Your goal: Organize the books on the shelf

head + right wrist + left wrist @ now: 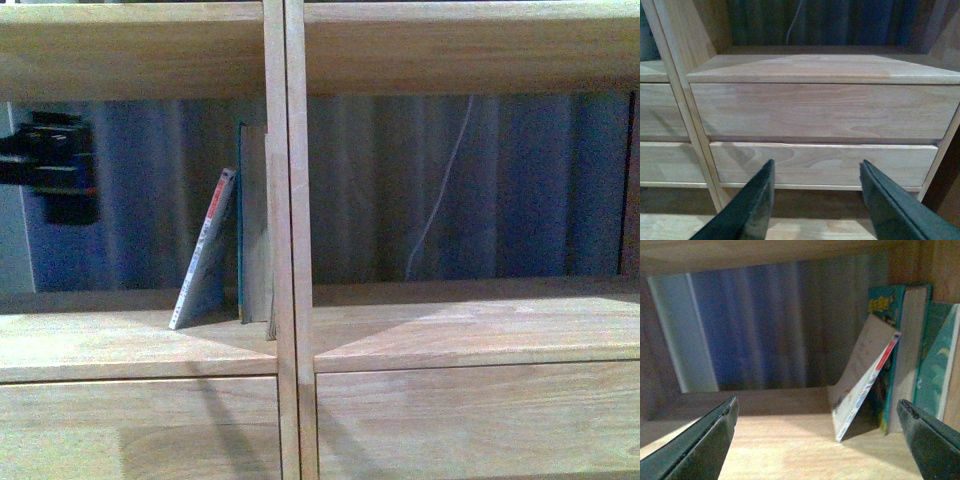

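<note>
Leaning at a slant, the thin paperback (207,250) sits in the left compartment of the shelf (283,200), just left of centre in the front view, its top edge propped against the upright teal book (241,220), which stands next to the middle divider. In the left wrist view the same paperback (865,375) slopes across the right half of the frame with its red-marked spine up, resting on the teal book (892,355), and a further teal-patterned cover (935,365) shows at the far right edge. The left gripper (822,440) is spread wide and empty, its dark fingers (700,445) at the lower corners of that frame, facing into the compartment. The right gripper (815,200) is also spread and empty, low in its frame, facing the drawer fronts (825,110) below the right compartment, which looks bare in the front view. The risk, as I judge it, lies in the paperback: it is floppy and only propped, so a nudge at its foot could slide it flat on the board, and a clumsy pinch could bend the cover or tip the teal book beside it.
</note>
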